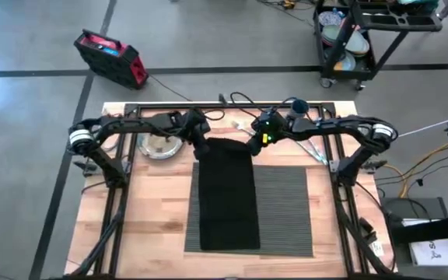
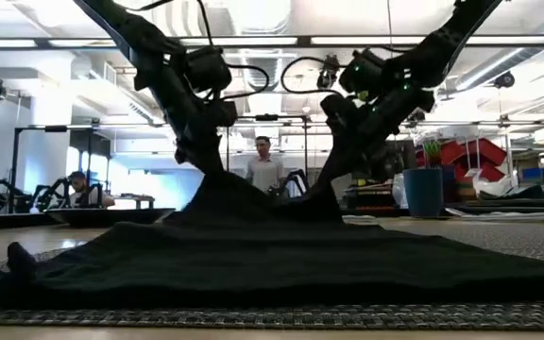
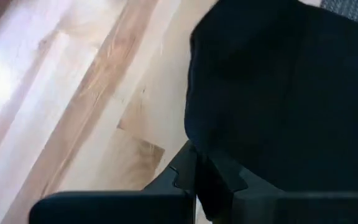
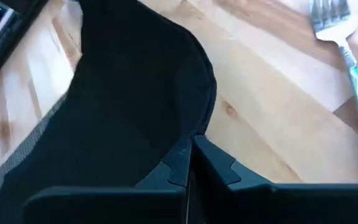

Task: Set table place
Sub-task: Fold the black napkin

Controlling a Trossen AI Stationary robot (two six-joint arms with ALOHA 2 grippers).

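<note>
You have both grippers pinched on the far corners of the napkin (image 1: 228,194): the left gripper (image 1: 201,149) clamps the far left corner and the right gripper (image 1: 253,148) the far right one, each with fingers closed tight on black cloth, as both wrist views show. In the low view the two corners are lifted off the table (image 1: 146,210) into two peaks while the rest of the cloth slopes down and lies flat. Seen from above, the napkin runs lengthwise over the left part of the placemat (image 1: 286,210), its far end hanging past the mat's far edge under the grippers. The plate (image 1: 159,145) sits on the wood left of the napkin, near the left arm. The cup (image 1: 299,105) stands at the far edge behind the right arm. A fork (image 4: 340,37) lies on the wood just beyond the right gripper. A person (image 2: 265,168) stands in the room behind the table.
</note>
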